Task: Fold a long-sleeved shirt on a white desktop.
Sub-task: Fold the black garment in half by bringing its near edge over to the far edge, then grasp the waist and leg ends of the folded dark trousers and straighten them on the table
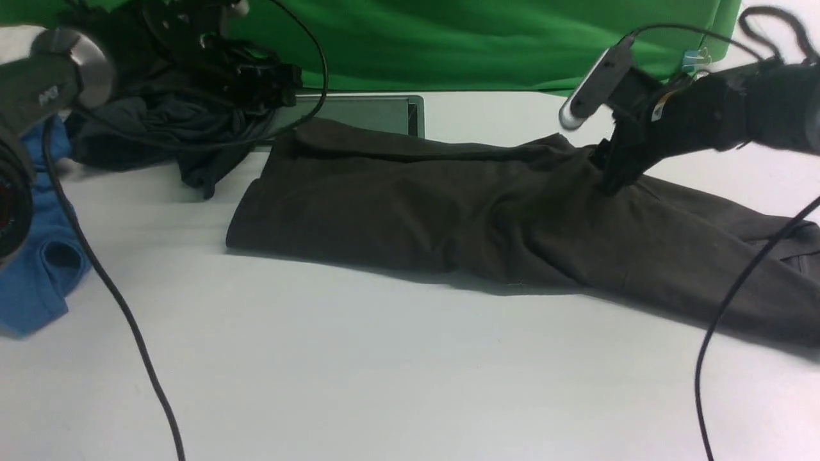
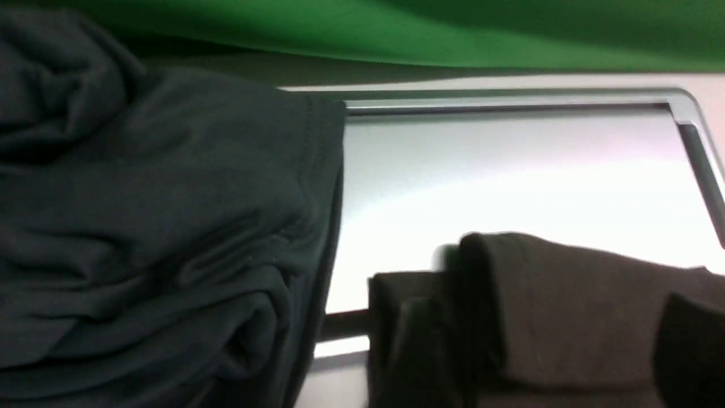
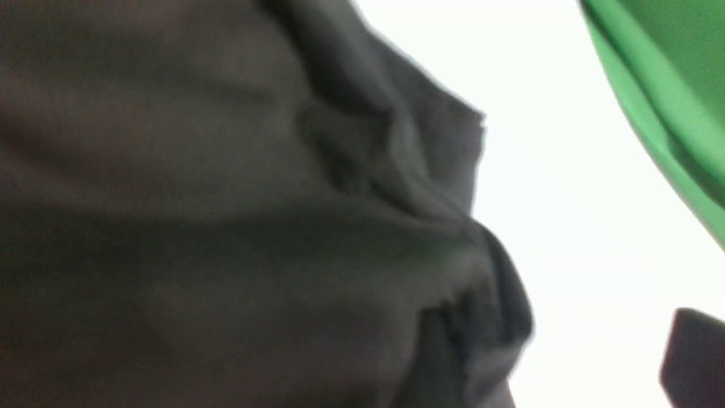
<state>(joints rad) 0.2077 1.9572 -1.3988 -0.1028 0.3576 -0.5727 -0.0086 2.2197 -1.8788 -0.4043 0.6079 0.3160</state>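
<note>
Long-sleeved shirt (image 1: 448, 211) lies flat on the white counter (image 1: 384, 371) as a long folded band. It runs from centre-left out past the right edge of the front view. Its far-left corner sits on the grey cable hatch (image 1: 365, 114).

Left jaws are over that corner. On the left wrist view I see both fingers (image 2: 405, 340) standing apart with the shirt's folded edge between them, not pinched.

Right jaws are above the shirt's far edge, right of centre. On the right wrist view one finger (image 3: 696, 357) is out over bare counter, with a white gap to the bunched cloth. The other reads as a dark, blurry shape against the cloth. I call them apart, nothing clamped.

Charcoal garment (image 1: 160, 128) is heaped far-left, draped over the hatch's left end, just beside the shirt corner. Blue garment (image 1: 38, 269) is at the left edge, nearer me. Green backdrop (image 1: 480, 38) is behind. Black cables (image 1: 109, 288) trail over the counter on both sides.
</note>
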